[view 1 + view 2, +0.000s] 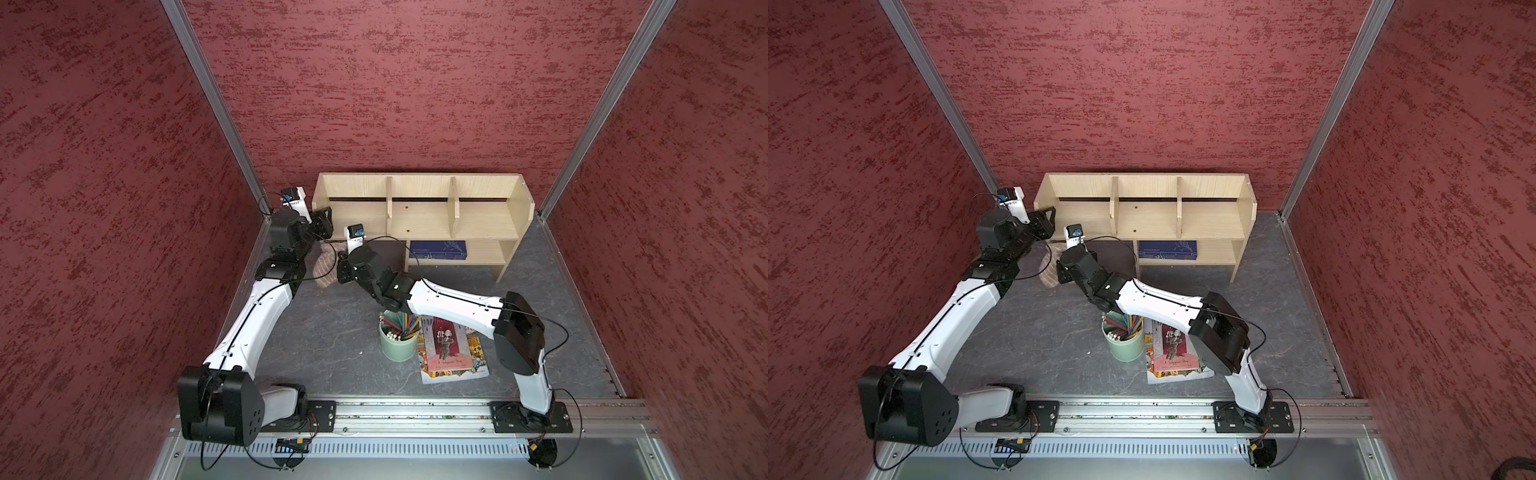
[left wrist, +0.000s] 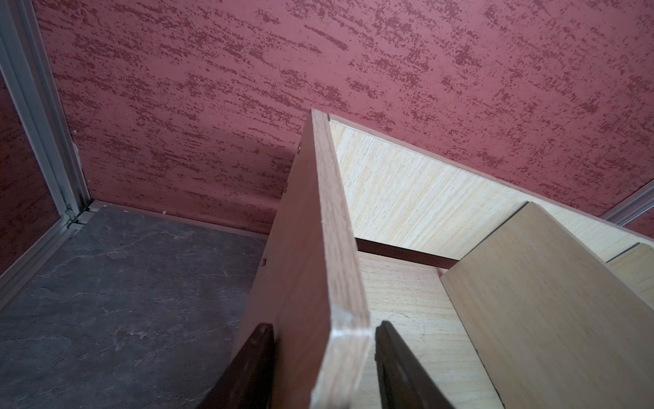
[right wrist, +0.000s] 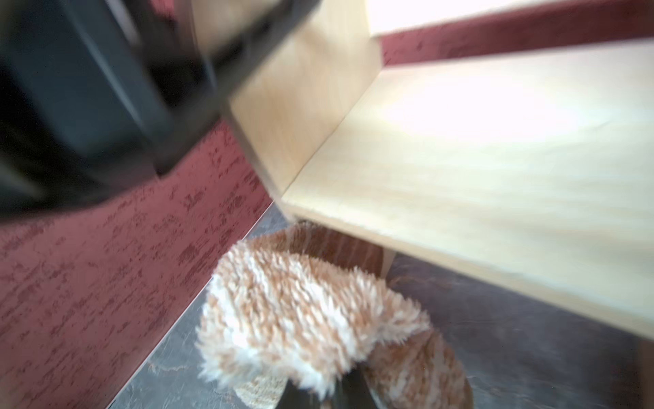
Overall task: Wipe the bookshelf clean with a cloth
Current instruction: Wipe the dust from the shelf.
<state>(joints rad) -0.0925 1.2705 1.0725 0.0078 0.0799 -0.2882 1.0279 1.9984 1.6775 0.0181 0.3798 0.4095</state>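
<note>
Wiping looks about to start rather than under way. In both top views the low, wide, light-wood bookshelf [image 1: 482, 220] stands at the back of the grey stone-patterned counter [image 1: 332, 332]. The fluffy beige-and-brown striped cloth [image 1: 326, 266] is bunched low by the unit's left front corner, not yet on any board. The left pincer [image 1: 324, 220] sits at the left side panel. The right arm's wrist covers its own pincer here.

By count there are two arms, one bookshelf and one cloth. The bookshelf has two upright dividers [image 1: 389, 203] and one small lower shelf, which holds one flat dark-blue book [image 1: 438, 249]. On the counter stand one pale green cup of coloured pencils [image 1: 397, 345] and, just beside it, two stacked illustrated books [image 1: 453, 353].

The left wrist view shows the dark fingers [image 2: 254, 354] standing apart, one on each side of the side panel's front edge [image 2: 318, 230]. They seem placed to steady the unit. Whether they are pinching the wood or only sitting close to it I cannot tell.

The right wrist view is blurred. The right pincer [image 3: 329, 393] is closed on a fold of the cloth, and the rest of the fabric puffs out ahead of it. The cloth lies just below and in front of the main board's corner [image 3: 460, 159].

My judgement is that the next move is to lift the cloth over that front edge and press it flat on the board. It then needs sweeping along each bay while keeping clear of the dividers. The bookshelf looks light and may slide unless the left arm braces it.
</note>
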